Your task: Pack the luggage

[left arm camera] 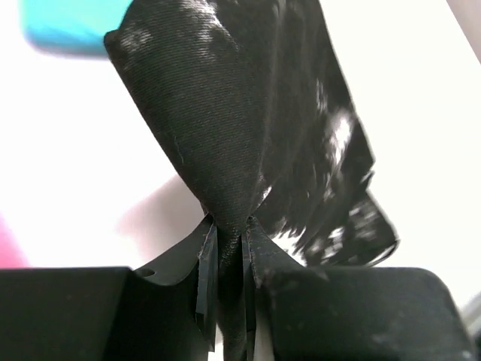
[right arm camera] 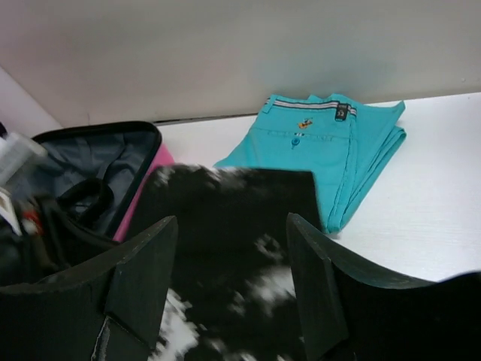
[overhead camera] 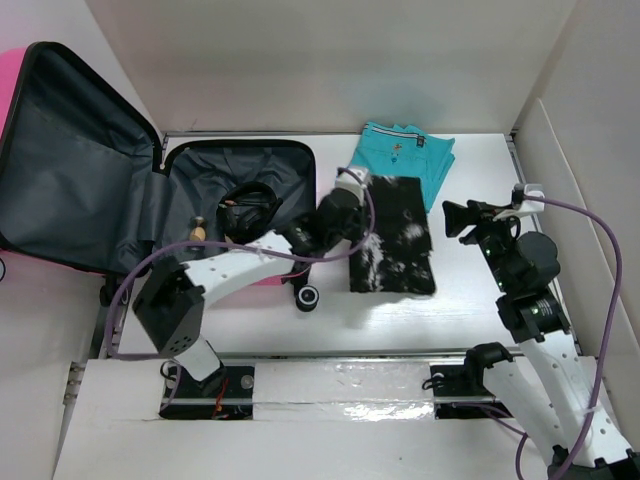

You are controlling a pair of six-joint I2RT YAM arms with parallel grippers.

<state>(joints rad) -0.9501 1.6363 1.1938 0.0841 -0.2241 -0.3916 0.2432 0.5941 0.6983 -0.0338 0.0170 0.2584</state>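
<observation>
The pink suitcase lies open at the left, its dark grey lining showing and black headphones inside. A folded black cloth with white blotches hangs above the table right of it. My left gripper is shut on the cloth's left edge; in the left wrist view the cloth is pinched between the fingers and pulled up. My right gripper is open and empty, right of the cloth, facing it; the cloth shows between its fingers. Folded teal trousers lie behind the cloth.
The raised suitcase lid stands at the far left. White walls close in the back and right. A suitcase wheel sits near the front of the case. The teal trousers also show in the right wrist view.
</observation>
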